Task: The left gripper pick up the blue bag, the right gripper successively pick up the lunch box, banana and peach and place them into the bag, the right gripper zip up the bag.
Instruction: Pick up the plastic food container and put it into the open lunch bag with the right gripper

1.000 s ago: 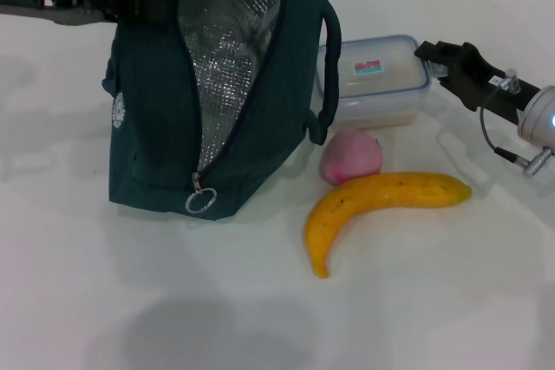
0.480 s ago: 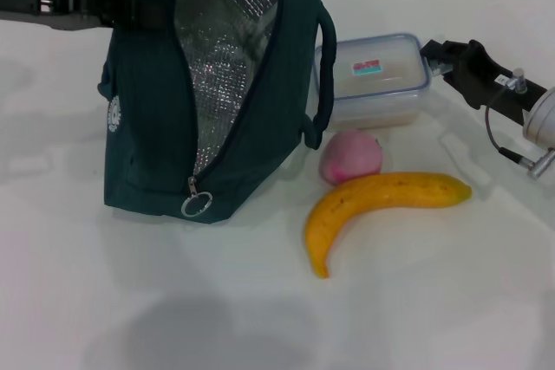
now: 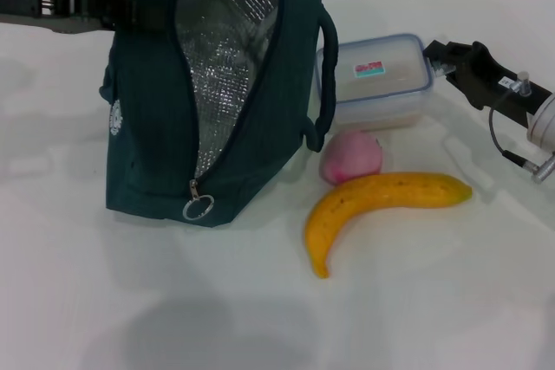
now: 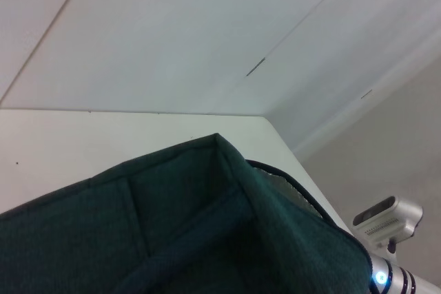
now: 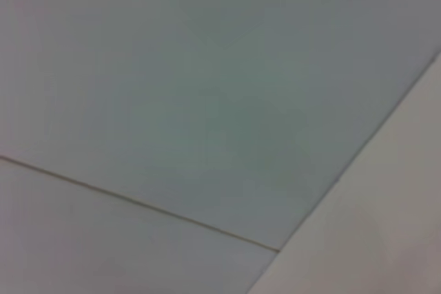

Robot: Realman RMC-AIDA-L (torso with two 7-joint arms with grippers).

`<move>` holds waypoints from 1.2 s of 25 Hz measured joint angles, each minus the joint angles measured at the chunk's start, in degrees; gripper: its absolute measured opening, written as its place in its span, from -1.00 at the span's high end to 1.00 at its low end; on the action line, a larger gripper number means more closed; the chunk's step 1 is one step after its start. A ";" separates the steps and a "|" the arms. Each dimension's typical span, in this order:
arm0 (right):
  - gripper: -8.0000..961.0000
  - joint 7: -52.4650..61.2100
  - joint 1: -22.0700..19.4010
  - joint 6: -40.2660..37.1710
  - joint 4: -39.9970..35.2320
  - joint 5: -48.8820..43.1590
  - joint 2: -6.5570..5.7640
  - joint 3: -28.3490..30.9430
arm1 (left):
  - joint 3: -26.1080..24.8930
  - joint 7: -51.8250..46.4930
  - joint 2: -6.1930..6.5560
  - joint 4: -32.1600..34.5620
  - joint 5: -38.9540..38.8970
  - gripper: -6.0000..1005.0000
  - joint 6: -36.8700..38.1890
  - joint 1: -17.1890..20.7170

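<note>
Blue bag [image 3: 208, 119] upright on white bench [image 3: 104, 301], zip open, foil lining exposed, ring pull low at front. Left tool [image 3: 130, 8] at bag's upper left edge; finger state: closed on it. Lunch box [image 3: 377, 80] just right of bag. Right tool [image 3: 432, 51] at lunch box's right end; finger state: closed on it. Peach [image 3: 351, 158] touching banana [image 3: 377, 205], both in front of lunch box.

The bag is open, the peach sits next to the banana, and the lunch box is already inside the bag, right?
Not quite. The lunch box is not in the bag; the head view shows it on the table beside the bag, with the right gripper at its far end. The rest is right: the bag is open and the peach sits next to the banana.
</note>
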 joint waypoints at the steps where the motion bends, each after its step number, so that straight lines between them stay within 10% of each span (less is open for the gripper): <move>1: 0.76 -0.52 -0.25 -0.71 -0.07 0.14 0.00 0.02 | 0.00 0.00 0.00 -0.01 0.00 0.90 0.00 0.00; 30: 0.78 -1.92 -11.06 -22.45 -3.55 12.70 -0.18 0.08 | 0.09 0.64 -1.34 -0.20 0.45 0.90 -0.26 2.02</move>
